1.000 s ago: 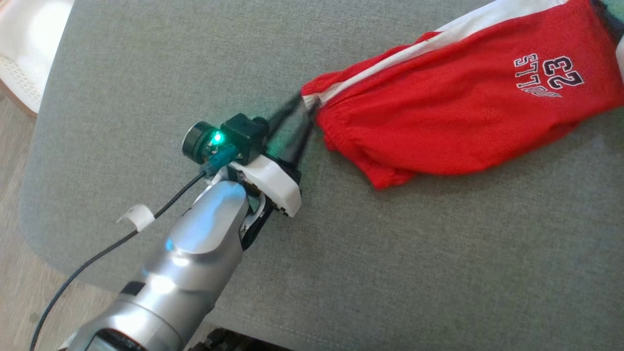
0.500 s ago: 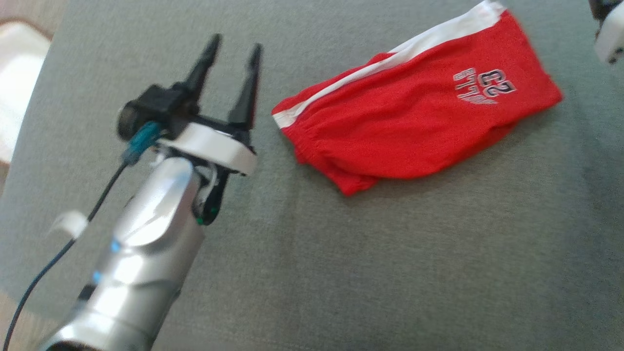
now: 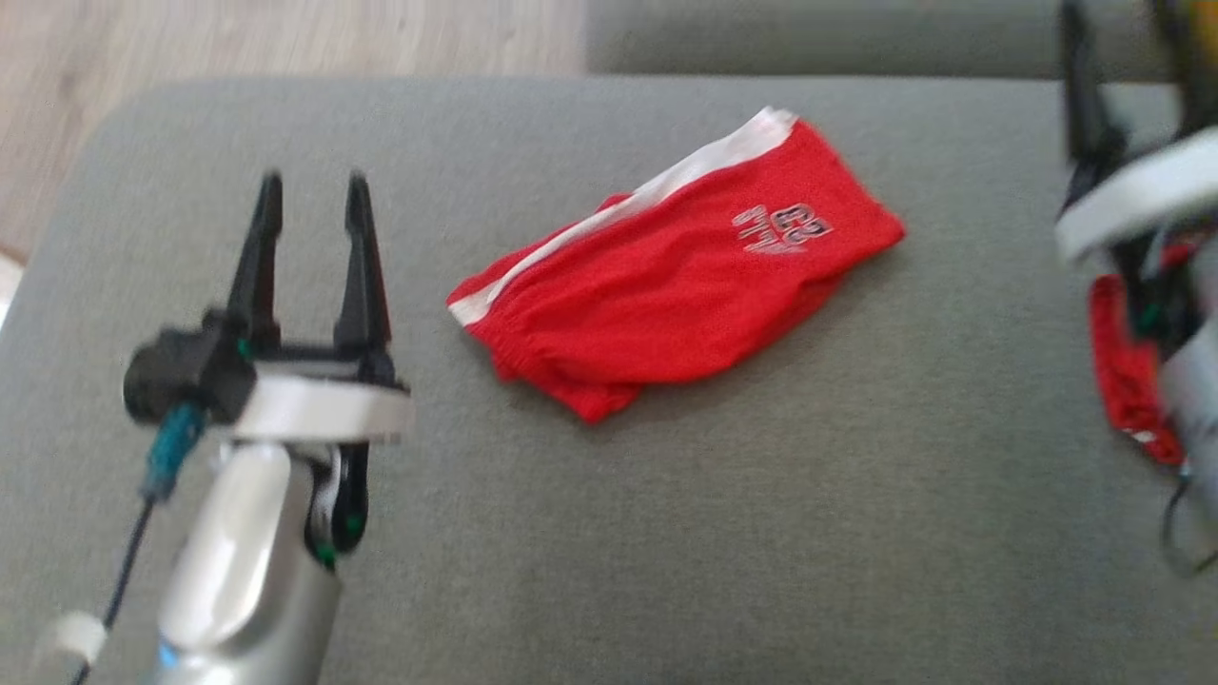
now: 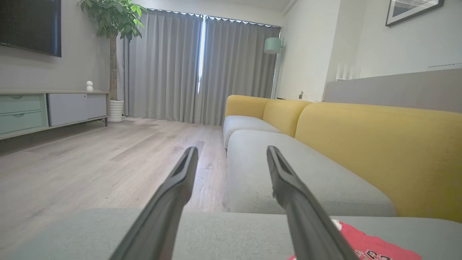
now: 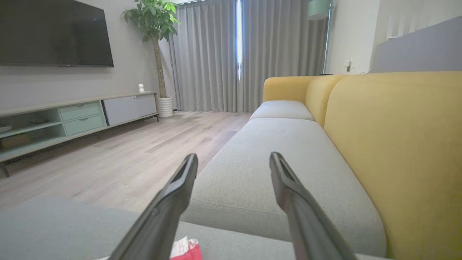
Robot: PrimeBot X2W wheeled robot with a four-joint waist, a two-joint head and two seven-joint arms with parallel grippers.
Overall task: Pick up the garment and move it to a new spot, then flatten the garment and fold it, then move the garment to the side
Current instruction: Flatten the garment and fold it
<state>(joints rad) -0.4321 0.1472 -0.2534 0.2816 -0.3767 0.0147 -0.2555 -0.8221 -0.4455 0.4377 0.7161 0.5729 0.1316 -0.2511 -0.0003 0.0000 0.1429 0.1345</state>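
Garment (image 3: 666, 295) and claws are apart. It is a pair of red shorts with a white side stripe and a small printed mark, too blurred to read. It lies compact and slanted on the grey cushion (image 3: 761, 533), near the middle of the head view. Its gathered end points toward the robot's left and its printed end toward the robot's right.

The left claw (image 3: 314, 185) hovers over the cushion to the left of the garment, near it without touching. Its two dark fingers (image 3: 360, 276) point up the head view and are spread wide with nothing between them. The left wrist view shows the same wide gap. There a corner of the red cloth peeks out at the bottom right, beyond the right-hand finger.

The right claw (image 5: 234, 157) is likewise spread wide and empty. In the right wrist view its fingers frame a long grey seat and the yellow sofa back (image 5: 397, 144). A scrap of red and white cloth shows at the bottom edge of that view, between the two fingers. In the head view this claw is a blur at the right edge, well clear of the garment. A red patch (image 3: 1128, 381) shows beside that arm, and I cannot tell what it is.

Beyond the cushion lie a pale wooden floor (image 4: 90, 159), grey curtains (image 4: 202, 68) and a potted plant (image 4: 112, 18).
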